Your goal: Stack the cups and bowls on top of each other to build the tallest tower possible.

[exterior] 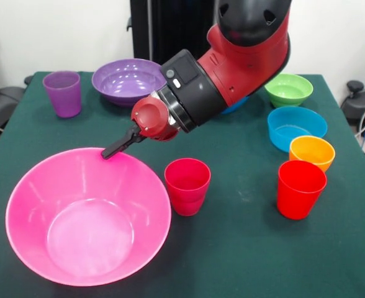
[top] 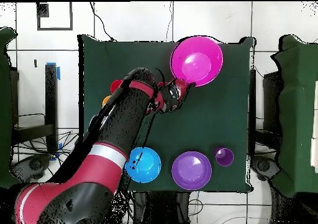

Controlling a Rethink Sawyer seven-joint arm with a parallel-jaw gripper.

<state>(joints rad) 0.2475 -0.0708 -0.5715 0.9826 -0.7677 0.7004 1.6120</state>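
Observation:
The huge pink bowl (exterior: 30, 192) stands empty at the near left; in the overhead view (top: 214, 51) it is at the top. My gripper (exterior: 117, 148) (top: 181, 84) is low at the bowl's far rim, its tip touching or just above the edge. The large purple bowl (exterior: 128, 79) (top: 191, 170) and the purple cup (exterior: 63, 93) (top: 224, 156) stand at the far left. The magenta-pink cup (exterior: 187, 186) is just right of the pink bowl. The red cup (exterior: 301, 189) (top: 116, 86) stands upright near right. The magenta-pink cup is stacked in another cup.
On the right stand the orange cup (exterior: 311, 152) (top: 107, 100), the cyan bowl (exterior: 296, 127) and the green bowl (exterior: 288, 90). The large blue bowl (exterior: 237, 105) (top: 143, 164) is mostly hidden behind my arm. The small dark blue bowl is out of view.

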